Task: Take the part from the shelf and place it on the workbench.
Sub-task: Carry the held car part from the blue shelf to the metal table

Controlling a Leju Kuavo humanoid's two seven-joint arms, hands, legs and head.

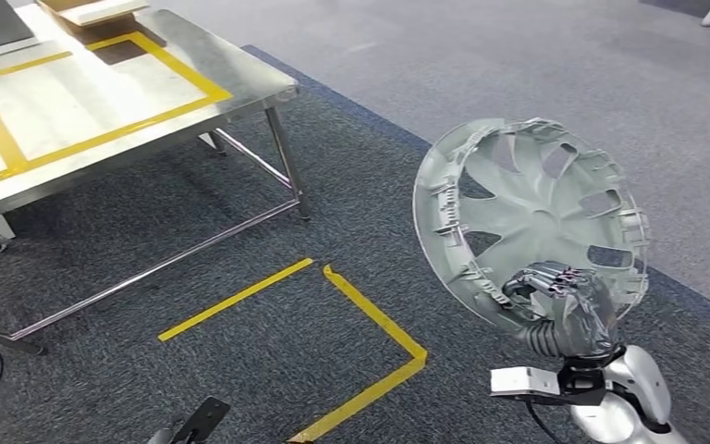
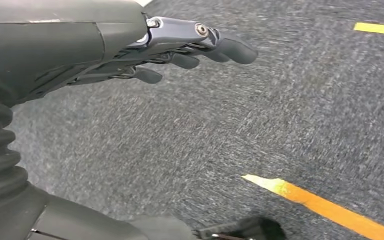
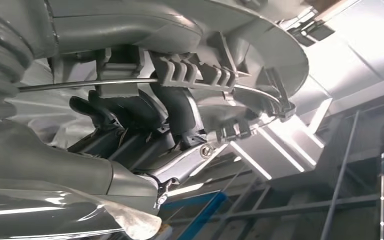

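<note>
One part point(image 1: 536, 208), a silver wheel cover, stands upright at right of frame, its lower rim gripped by the right hand point(image 1: 564, 305). Workbench point(image 1: 102, 102) lies well apart, upper left. Left hand point(image 2: 180, 50) hangs over carpet, fingers extended, holding nothing.

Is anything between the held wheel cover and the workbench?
Nothing visible is. The right hand grips the wheel cover by its lower rim, upright over the carpet. The workbench stands ahead to the left, with carpet and yellow floor tape between. Its taped top near the corner looks bare.
</note>
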